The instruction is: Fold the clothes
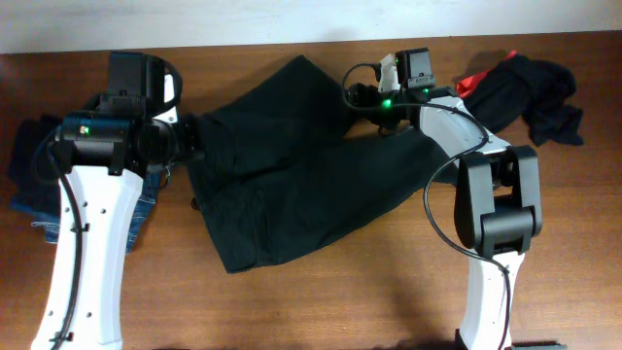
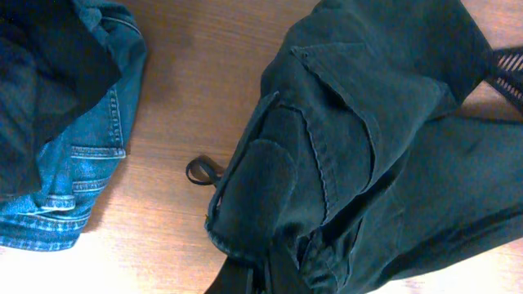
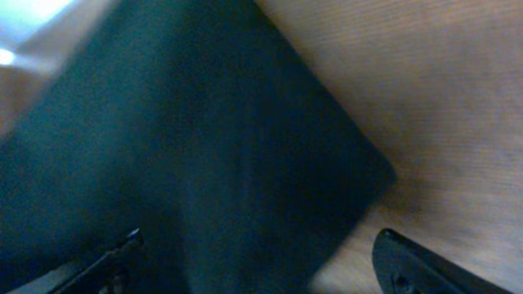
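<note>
Now, with the left pincer [image 1: 190, 136] pinched shut on the waist end of the black trousers [image 1: 292, 185] and the right pincer [image 3: 260, 238] spread just above their leg corner, the right should bite the hem squarely before both pull taut.

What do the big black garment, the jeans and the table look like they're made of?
Black garment: woven cotton-like twill, matte, judging by stitched seams and a pocket flap; possibly black denim.
Jeans: blue denim, faded, with light topstitching.
Table: wood or wood-look laminate, brown grain streaks, slight sheen; can't tell which.
</note>
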Available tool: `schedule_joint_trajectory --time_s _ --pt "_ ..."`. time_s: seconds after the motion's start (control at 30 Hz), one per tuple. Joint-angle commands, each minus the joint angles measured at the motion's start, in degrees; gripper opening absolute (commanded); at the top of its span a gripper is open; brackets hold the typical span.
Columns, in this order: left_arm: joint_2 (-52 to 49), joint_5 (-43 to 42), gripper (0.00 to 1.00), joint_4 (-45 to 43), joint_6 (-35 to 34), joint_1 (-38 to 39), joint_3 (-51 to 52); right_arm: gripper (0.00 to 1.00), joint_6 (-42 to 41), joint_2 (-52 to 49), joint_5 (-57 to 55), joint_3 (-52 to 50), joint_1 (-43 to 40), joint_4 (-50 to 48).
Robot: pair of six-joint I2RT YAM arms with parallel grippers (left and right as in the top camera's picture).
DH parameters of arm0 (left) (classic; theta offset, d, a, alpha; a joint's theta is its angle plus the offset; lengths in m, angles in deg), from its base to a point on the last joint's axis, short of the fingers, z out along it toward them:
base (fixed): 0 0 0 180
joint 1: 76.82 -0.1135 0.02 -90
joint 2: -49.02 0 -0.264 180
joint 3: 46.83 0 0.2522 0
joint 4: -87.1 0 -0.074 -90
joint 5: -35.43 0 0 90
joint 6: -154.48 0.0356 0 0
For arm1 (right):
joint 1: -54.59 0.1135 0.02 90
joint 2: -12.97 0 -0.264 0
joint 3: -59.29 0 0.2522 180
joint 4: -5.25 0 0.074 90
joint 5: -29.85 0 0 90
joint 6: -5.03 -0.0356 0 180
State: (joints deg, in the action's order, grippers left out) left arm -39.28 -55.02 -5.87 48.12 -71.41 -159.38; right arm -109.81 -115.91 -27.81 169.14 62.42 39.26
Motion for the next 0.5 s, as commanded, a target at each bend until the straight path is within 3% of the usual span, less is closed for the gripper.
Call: schedule_joint_trajectory --time_s 0.0,0.23,0.43,0.47 --pt "1.2 2.0 0.01 -0.4 -0.7 -0.3 -0.4 0.92 -6.8 -0.2 1.9 0.6 1.4 -2.3" --pt "1.2 1.9 0.01 -0.4 -0.8 -0.3 -0.4 0.90 -14.5 -4.8 0.0 0.6 2.9 -5.8" --pt "1.2 2.0 0.01 -0.4 -0.7 -0.3 -0.4 0.76 -14.8 -6.0 0.2 0.6 2.9 -10.5" --pt "1.2 2.0 0.01 -0.5 -0.7 -0.3 -0.4 0.64 -14.6 -6.0 0.2 0.6 2.9 -12.4"
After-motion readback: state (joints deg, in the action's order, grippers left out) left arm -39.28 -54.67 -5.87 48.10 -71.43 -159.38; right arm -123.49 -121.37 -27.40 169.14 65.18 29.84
